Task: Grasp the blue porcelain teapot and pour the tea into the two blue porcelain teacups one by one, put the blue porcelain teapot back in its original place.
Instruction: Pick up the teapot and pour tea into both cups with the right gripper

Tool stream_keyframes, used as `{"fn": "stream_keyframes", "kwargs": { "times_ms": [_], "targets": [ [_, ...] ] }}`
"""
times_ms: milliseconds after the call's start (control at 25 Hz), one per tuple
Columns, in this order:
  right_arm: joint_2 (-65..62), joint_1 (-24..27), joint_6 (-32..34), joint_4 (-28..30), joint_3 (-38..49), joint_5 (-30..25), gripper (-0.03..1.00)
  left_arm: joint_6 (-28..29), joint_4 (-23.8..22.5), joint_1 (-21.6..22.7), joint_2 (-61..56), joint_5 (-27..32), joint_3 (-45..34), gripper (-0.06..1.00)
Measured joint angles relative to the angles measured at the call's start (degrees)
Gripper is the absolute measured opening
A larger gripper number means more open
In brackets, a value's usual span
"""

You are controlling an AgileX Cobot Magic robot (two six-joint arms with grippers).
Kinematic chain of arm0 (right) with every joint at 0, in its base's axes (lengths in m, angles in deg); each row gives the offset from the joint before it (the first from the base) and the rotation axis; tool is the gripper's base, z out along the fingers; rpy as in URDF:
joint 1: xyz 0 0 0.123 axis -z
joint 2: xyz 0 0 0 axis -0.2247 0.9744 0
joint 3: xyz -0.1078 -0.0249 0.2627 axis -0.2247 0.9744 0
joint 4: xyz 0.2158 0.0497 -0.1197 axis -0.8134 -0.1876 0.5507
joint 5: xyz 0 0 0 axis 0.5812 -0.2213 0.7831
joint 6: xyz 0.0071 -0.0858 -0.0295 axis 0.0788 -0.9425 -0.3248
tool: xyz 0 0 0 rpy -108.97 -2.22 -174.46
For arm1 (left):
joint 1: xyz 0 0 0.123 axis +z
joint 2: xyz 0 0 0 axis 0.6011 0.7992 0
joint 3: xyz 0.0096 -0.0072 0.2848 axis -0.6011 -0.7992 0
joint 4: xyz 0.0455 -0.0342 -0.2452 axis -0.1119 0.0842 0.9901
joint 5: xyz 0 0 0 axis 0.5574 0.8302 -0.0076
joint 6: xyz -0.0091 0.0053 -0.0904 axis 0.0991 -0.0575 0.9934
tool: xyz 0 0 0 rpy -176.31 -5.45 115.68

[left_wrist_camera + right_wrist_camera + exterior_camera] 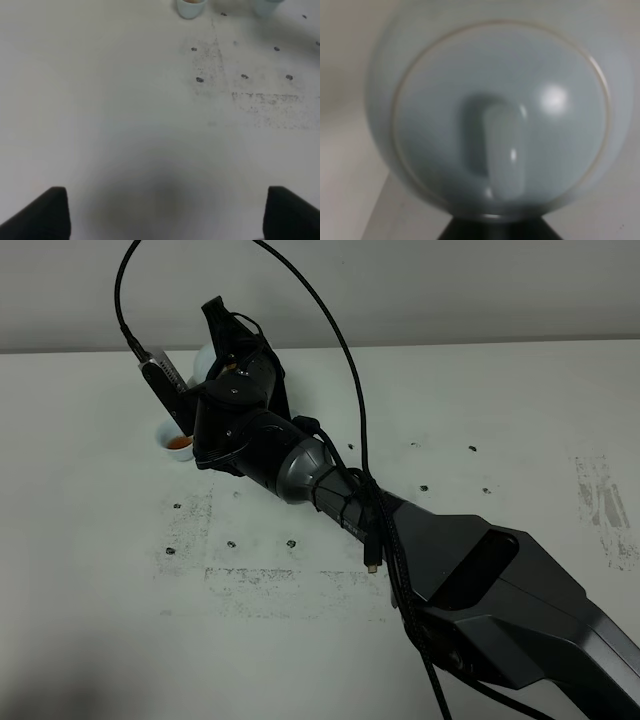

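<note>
The blue porcelain teapot (500, 115) fills the right wrist view, lid and knob toward the camera. From the high camera only a pale sliver of the teapot (203, 360) shows at the table's far left, behind my right gripper (226, 366), which is shut on it. One teacup (178, 444) with brownish tea stands just left of that gripper. The left wrist view shows this teacup (190, 7) and a second teacup (265, 6) far ahead. My left gripper (167, 196) is open, over bare table.
The white table (480, 410) carries small dark specks and scuffed grey marks around its middle. My right arm (420, 550) stretches diagonally from the lower right to the far left, with a black cable (350, 370) looping above it.
</note>
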Motion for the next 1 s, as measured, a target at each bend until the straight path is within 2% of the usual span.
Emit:
{"fn": "stream_keyframes", "kwargs": {
  "times_ms": [1000],
  "targets": [
    [0.8, -0.1, 0.9, 0.2, 0.0, 0.1, 0.04, 0.0, 0.0, 0.0, 0.0, 0.0, 0.0, 0.74]
  ]
}}
